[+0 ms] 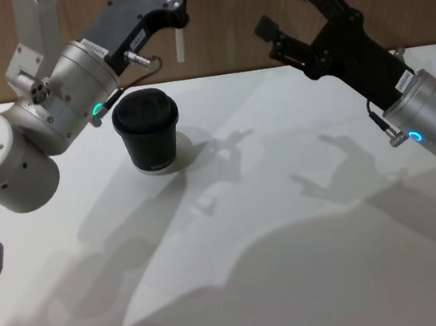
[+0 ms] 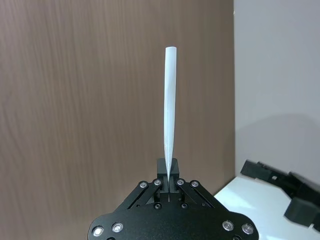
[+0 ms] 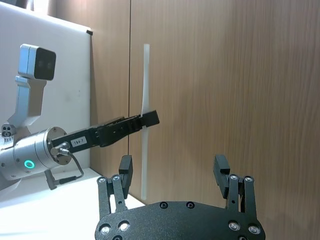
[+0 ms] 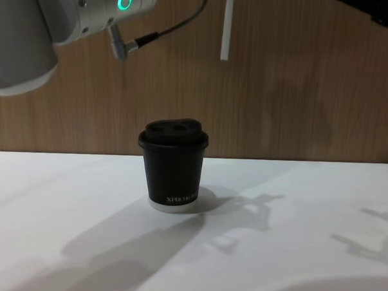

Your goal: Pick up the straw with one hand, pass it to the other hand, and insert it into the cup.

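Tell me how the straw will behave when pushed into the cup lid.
The straw is probably stiff: it stands straight in the left gripper. Thin and smooth, it might slide between the fingers if the cup lid resists.

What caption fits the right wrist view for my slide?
Left gripper holds the straw upright before the wood wall while the open right gripper faces it.

You see the straw [image 4: 227, 24] cut off by the top edge in the chest view. Its near part hides behind the left gripper [image 2: 169, 175] clamped on it. You can't read the tiny lettering on the cup [image 4: 173, 170].
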